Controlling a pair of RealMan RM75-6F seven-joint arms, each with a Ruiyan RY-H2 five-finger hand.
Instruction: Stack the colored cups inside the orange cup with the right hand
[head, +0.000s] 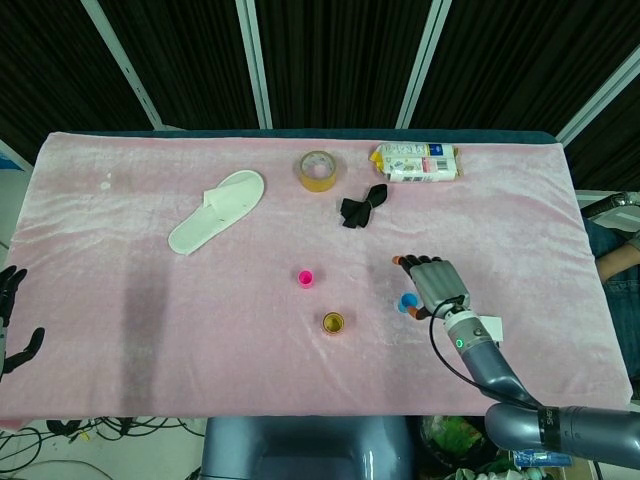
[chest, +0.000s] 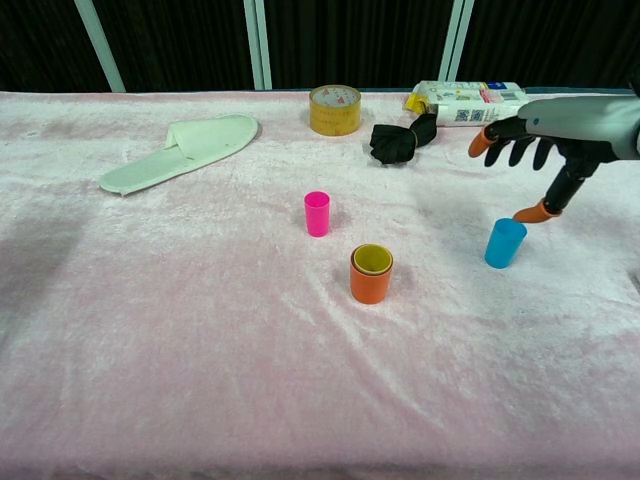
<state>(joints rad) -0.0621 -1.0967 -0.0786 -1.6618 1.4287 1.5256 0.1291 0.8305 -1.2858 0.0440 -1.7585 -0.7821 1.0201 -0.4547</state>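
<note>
The orange cup (chest: 371, 280) stands upright near the table's middle with a yellow cup (chest: 372, 259) nested inside it; the same pair shows in the head view as the orange cup (head: 333, 323). A pink cup (chest: 317, 213) (head: 306, 278) stands alone to its upper left. A blue cup (chest: 505, 242) (head: 407, 301) stands to the right. My right hand (chest: 530, 150) (head: 437, 285) hovers open just above and behind the blue cup, fingers spread, holding nothing. My left hand (head: 12, 312) hangs off the table's left edge, holding nothing.
A white slipper (chest: 180, 150), a tape roll (chest: 335, 108), a black cloth (chest: 397, 140) and a snack package (chest: 465, 102) lie along the far side. A small white box (head: 489, 329) sits right of my right hand.
</note>
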